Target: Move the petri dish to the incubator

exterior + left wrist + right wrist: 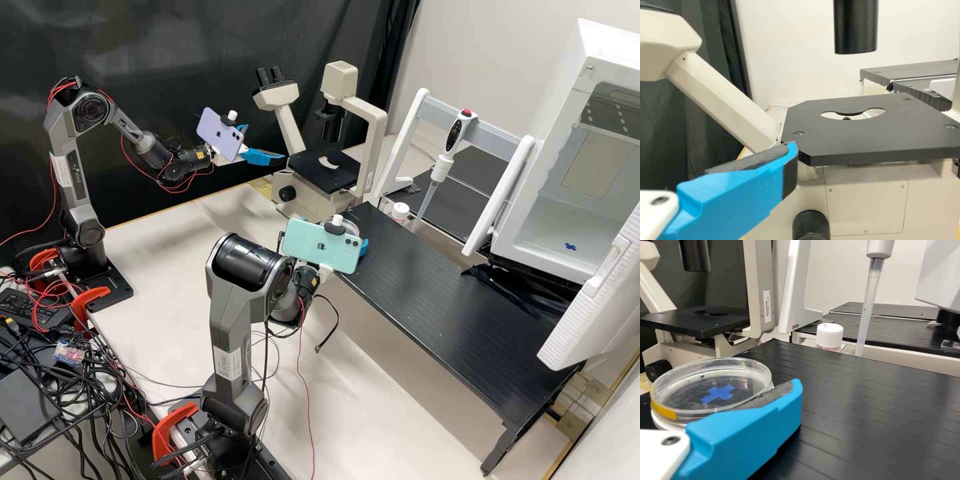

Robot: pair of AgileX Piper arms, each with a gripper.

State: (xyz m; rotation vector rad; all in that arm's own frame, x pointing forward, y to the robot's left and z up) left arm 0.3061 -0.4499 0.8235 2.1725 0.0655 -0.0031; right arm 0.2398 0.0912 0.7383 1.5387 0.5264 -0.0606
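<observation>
- My left gripper point(265, 142) hangs beside the microscope point(325, 171), its blue fingers apart.
- My right gripper point(364, 248) is at the petri dish point(710, 386), over the left end of the black platform point(440, 287); I cannot tell whether it is clamped on the dish (a mint phone point(321, 245) hides much of it in the high view).
- The dish is clear, with a yellow patch on its rim, and a blue cross point(717, 394) shows within its outline. Whether it rests on the platform or is raised, I cannot tell.
- The incubator point(561, 113) stands behind the platform's right part, door point(600, 293) swung wide, with another blue cross on its floor.
- A white-capped bottle point(829, 336) stands near a pipette point(869, 305).
</observation>
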